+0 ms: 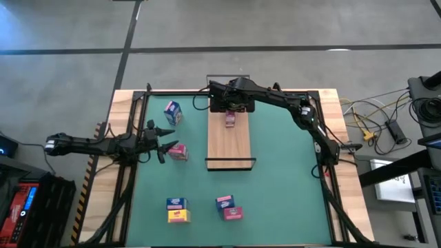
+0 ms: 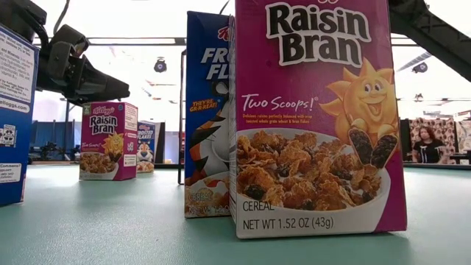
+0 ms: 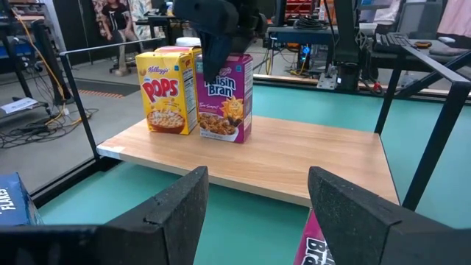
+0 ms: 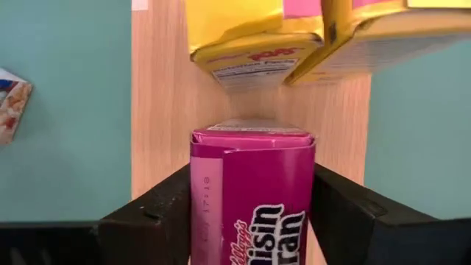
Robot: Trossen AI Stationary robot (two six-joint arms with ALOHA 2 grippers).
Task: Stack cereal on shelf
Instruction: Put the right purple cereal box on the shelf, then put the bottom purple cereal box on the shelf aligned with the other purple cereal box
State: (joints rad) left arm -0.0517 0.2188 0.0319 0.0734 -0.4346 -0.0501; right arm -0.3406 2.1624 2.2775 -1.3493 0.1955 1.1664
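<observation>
Cereal stands on the shelf, a long light-wood plank with thin black wire frames at its short ends, lying lengthwise near the table's far edge. A magenta Raisin Bran box sits upright at the plank's far end, directly between the fingers of the right gripper. The dark fingers flank its two narrow sides, close against the cardboard; whether they press it or have just parted cannot be told. Just beyond it stand yellow Pops boxes, their glossy printed cardboard with crisp folded edges.

The left gripper hovers near the table's left edge, its fingers spread, with another magenta box just beside its tips. A blue box stands towards the far-left corner, and four more boxes sit along the near edge of the smooth green table.
</observation>
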